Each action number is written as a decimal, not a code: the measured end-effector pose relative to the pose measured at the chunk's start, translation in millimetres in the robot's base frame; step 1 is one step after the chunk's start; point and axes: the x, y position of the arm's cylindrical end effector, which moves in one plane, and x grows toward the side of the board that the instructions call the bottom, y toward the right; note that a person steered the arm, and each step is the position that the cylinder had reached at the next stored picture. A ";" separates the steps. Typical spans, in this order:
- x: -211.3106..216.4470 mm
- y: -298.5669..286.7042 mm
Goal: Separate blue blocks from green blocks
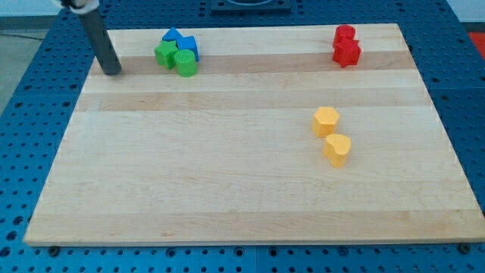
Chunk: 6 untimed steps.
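Observation:
Near the view's top left, four blocks sit pressed together in one cluster. A blue triangular block (173, 36) and a blue cube (187, 45) form its upper side. A green star-like block (165, 54) and a green cylinder (186, 63) form its lower side. My tip (113, 71) rests on the board to the left of the cluster, about a block's width or more away from the green star-like block, touching nothing. The dark rod rises from the tip toward the view's top left.
Two red blocks (345, 46) touch each other near the top right of the wooden board (227, 182). A yellow hexagonal block (326, 120) and a yellow heart-shaped block (338, 149) sit right of centre. A blue pegboard surrounds the board.

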 end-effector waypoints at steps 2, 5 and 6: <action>-78.3 31.8; -32.9 158.5; -2.7 188.8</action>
